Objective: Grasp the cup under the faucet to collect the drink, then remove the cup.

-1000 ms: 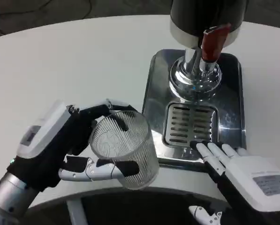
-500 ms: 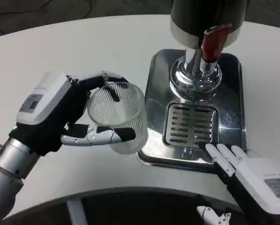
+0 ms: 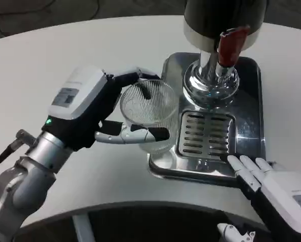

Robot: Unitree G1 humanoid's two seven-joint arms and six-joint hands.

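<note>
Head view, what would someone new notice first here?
Probably the ribbed clear cup gripped in the left hand, held over the left edge of the shiny metal drip tray. Next, the red tap lever on the dispenser at the top. The right hand hovers over the tray's near edge, lower right.
</note>
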